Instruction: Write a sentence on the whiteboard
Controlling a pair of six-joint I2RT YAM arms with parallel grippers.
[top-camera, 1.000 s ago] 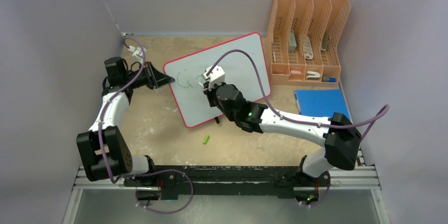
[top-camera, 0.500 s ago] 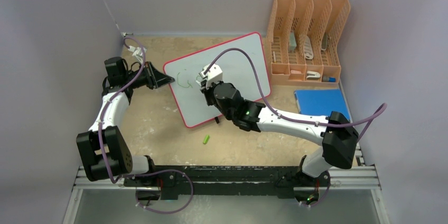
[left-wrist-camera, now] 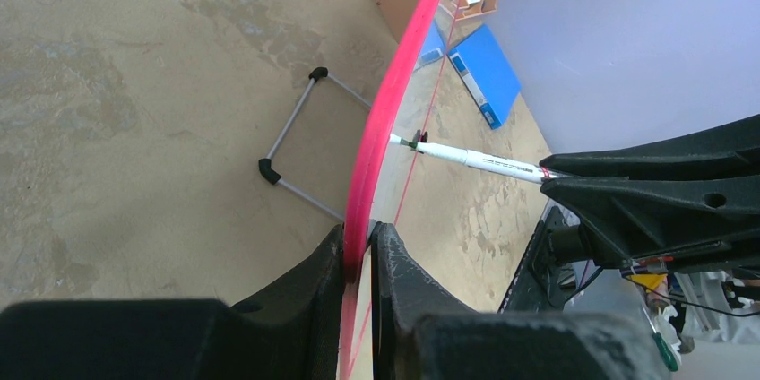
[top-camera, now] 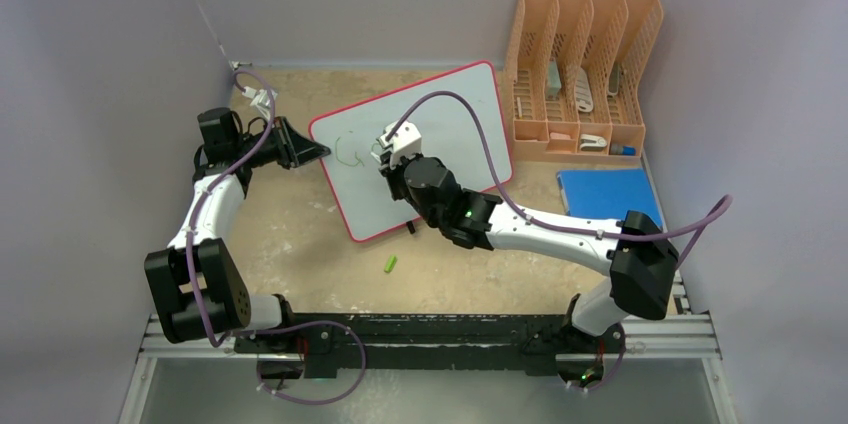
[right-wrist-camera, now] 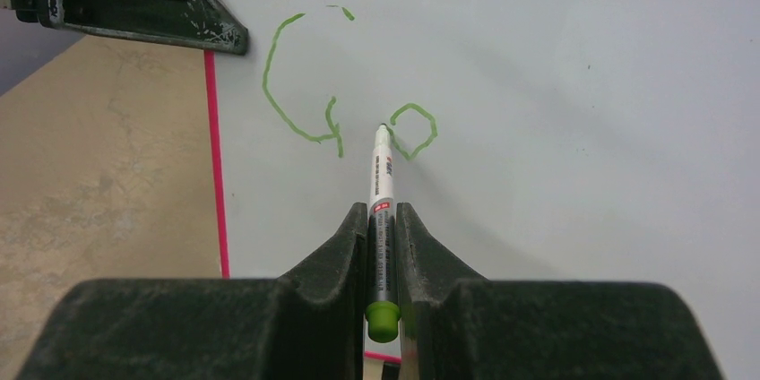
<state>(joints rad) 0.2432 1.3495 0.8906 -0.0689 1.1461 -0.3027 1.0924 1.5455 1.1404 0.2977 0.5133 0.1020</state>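
The whiteboard [top-camera: 455, 109] with its red rim stands tilted at mid-table. My left gripper [top-camera: 318, 152] is shut on the board's left edge; in the left wrist view its fingers [left-wrist-camera: 358, 232] pinch the red rim [left-wrist-camera: 394, 102]. My right gripper [top-camera: 385, 157] is over the board's left half, shut on a grey-and-white marker [right-wrist-camera: 382, 183] with a green end. The marker's tip sits at the left side of a small green "o". The sentence [right-wrist-camera: 305, 84] reads only "G" and "o" in green on the whiteboard [right-wrist-camera: 556, 84]. The marker [left-wrist-camera: 484, 162] also shows from the side.
An orange file organizer [top-camera: 580, 74] stands at the back right. A flat blue rectangle [top-camera: 608, 194] lies in front of it. A green marker cap [top-camera: 391, 264] lies on the table below the board. The board's wire stand [left-wrist-camera: 291, 142] props it from behind. Grey walls enclose the table.
My right gripper has shifted slightly left and away with the marker, covering the "o" in the top view. The left gripper and the board have not moved.
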